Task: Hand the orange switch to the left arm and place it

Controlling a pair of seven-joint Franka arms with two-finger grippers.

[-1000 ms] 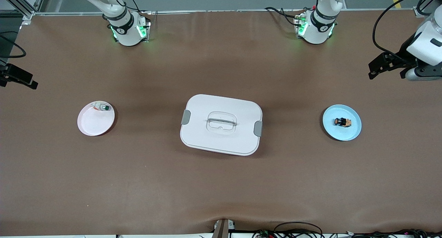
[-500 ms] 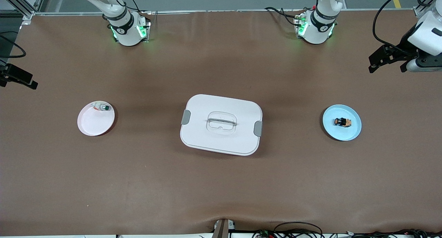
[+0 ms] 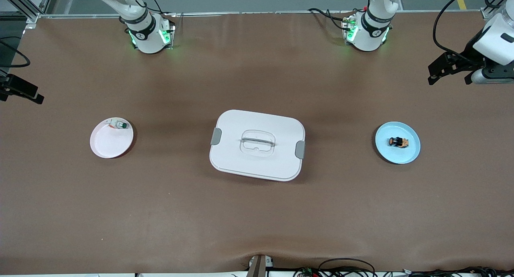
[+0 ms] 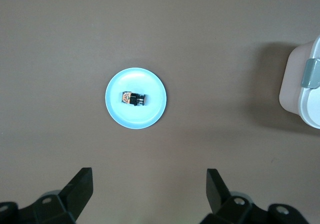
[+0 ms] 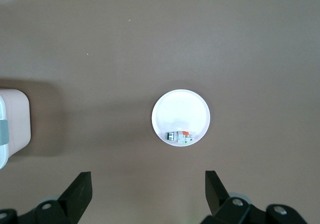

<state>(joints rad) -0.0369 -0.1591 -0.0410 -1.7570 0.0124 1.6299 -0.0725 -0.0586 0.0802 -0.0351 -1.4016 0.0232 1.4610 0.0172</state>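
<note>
Box [image 3: 257, 145] sits mid-table [image 3: 257, 220], lone tall obstacle between 2 plates. Bare table on every side of it, nearer front camera and toward arm bases. Blue plate [image 3: 409, 154] and pink plate [image 3: 105, 146] well apart from box, open above.

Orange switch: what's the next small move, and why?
Probably bring the right gripper down over the pink plate to straddle the orange switch. Its jaws are open and empty, and the switch lies loose on that plate at the right arm's end, well apart from the box.
</note>
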